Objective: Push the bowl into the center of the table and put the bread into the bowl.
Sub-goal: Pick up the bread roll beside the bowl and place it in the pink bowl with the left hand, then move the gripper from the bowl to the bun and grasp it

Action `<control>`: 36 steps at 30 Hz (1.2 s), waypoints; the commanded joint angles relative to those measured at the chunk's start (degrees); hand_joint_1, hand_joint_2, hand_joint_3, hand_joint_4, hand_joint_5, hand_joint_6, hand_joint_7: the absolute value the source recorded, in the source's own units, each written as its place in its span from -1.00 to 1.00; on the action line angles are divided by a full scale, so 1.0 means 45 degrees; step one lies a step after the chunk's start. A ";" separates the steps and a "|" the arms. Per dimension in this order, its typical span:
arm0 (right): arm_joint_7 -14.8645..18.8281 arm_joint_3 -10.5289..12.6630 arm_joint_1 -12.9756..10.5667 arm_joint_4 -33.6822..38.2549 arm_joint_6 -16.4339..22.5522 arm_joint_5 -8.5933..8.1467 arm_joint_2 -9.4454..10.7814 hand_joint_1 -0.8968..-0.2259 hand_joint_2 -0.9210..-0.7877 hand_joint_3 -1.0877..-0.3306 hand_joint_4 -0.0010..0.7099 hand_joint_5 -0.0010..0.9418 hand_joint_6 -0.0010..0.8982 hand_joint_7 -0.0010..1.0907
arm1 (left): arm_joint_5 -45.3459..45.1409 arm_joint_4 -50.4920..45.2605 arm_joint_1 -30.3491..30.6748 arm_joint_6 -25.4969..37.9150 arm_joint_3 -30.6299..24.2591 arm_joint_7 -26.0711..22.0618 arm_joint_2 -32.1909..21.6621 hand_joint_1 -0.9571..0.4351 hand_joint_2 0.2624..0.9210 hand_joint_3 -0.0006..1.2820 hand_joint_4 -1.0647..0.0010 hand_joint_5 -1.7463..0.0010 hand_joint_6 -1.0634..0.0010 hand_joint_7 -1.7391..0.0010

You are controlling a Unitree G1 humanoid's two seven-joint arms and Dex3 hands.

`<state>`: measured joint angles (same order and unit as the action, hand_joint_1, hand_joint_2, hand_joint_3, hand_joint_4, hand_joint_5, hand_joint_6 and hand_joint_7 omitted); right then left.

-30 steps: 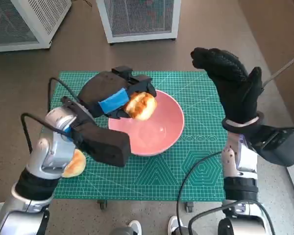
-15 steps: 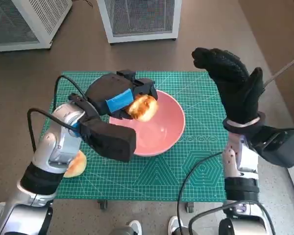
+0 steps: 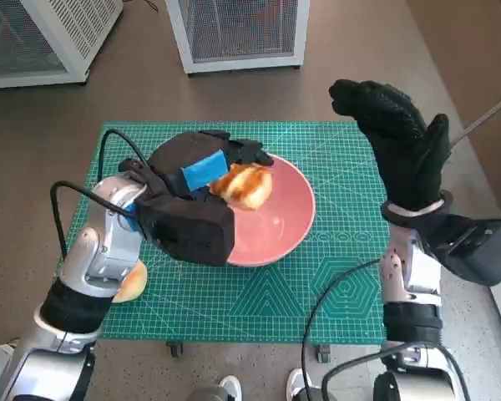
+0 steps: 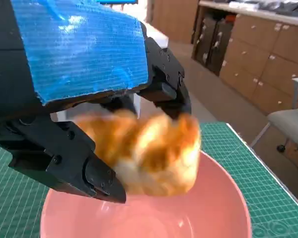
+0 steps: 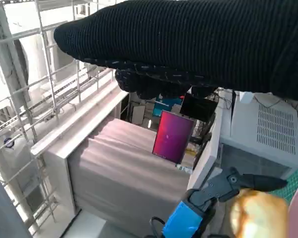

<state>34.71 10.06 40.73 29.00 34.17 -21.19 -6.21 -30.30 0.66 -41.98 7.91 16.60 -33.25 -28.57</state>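
Note:
The pink bowl [image 3: 275, 224] sits on the green mat, mid-table. My left hand [image 3: 202, 169] hovers over the bowl's left rim with its fingers spread apart. A golden bread roll [image 3: 244, 185] lies just under those fingers, above the bowl's inside. In the left wrist view the roll [image 4: 149, 153] is blurred between the parted black fingers [image 4: 164, 74] while the bowl [image 4: 223, 203] below looks sharp. My right hand [image 3: 397, 142] is raised high over the table's right side, fingers spread, holding nothing. The right wrist view shows the roll [image 5: 260, 215] under the left hand [image 5: 188, 218].
A second bread roll [image 3: 132, 282] lies on the green cutting mat [image 3: 334, 284] by my left forearm, near the front left corner. White mesh cabinets [image 3: 234, 33] stand on the floor beyond the table. A grey chair [image 3: 484, 251] is at the right.
My left hand has turned and moved slightly right over the bowl, and its fingers have spread off the roll, which sits a little lower. The right hand has stayed raised.

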 commanded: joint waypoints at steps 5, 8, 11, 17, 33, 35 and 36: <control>-0.0108 -0.0020 -0.0302 0.0098 -0.0016 0.0061 0.0025 -0.33 -1.00 0.06 -0.37 -1.00 -0.56 -0.46 | 0.0237 -0.0841 0.0049 0.0762 -0.0202 -0.0576 -0.0094 0.27 0.59 -1.00 0.78 1.00 0.46 0.99; -0.0148 -0.0049 -0.0329 0.0023 -0.0020 0.0092 0.0045 -0.34 -1.00 0.06 -0.37 -1.00 -0.56 -0.46 | 0.0346 -0.1119 0.0135 0.0734 -0.0325 -0.0628 -0.0245 0.24 0.59 -1.00 0.81 1.00 0.48 1.00; -0.0197 -0.0074 -0.0353 -0.0042 -0.0028 0.0126 0.0056 -0.34 -1.00 0.06 -0.37 -1.00 -0.56 -0.46 | 0.0487 -0.1449 0.0249 0.0746 -0.0509 -0.0722 -0.0437 0.23 0.58 -1.00 0.82 1.00 0.48 1.00; -0.0197 -0.0094 -0.0367 -0.0061 -0.0043 0.0073 0.0040 -0.33 -1.00 0.06 -0.38 -1.00 -0.57 -0.45 | 0.0978 -0.2421 0.0741 0.0812 -0.1238 -0.1047 -0.1007 0.20 0.57 -1.00 0.84 1.00 0.48 1.00; -0.0245 -0.0129 -0.0548 -0.0362 -0.0140 -0.0023 0.0086 -0.32 -1.00 0.06 -0.38 -1.00 -0.57 -0.45 | 0.2489 -0.5625 0.3932 0.1604 -0.4826 -0.2010 -0.3481 0.17 0.54 -1.00 0.85 1.00 0.50 1.00; -0.0251 -0.0133 -0.0556 -0.0381 -0.0154 -0.0032 0.0094 -0.32 -1.00 0.06 -0.38 -1.00 -0.57 -0.45 | 0.2672 -0.6186 0.4524 0.2010 -0.5415 -0.2235 -0.3790 0.19 0.52 -1.00 0.85 1.00 0.50 1.00; -0.0255 -0.0136 -0.0561 -0.0395 -0.0164 -0.0034 0.0098 -0.31 -1.00 0.06 -0.38 -1.00 -0.57 -0.45 | 0.2737 -0.6409 0.4729 0.2185 -0.5609 -0.2320 -0.3897 0.20 0.51 -1.00 0.85 1.00 0.51 1.00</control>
<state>33.94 9.55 39.40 27.29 34.21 -21.19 -6.07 -19.49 -24.42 -23.79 15.62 -5.51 -42.14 -43.97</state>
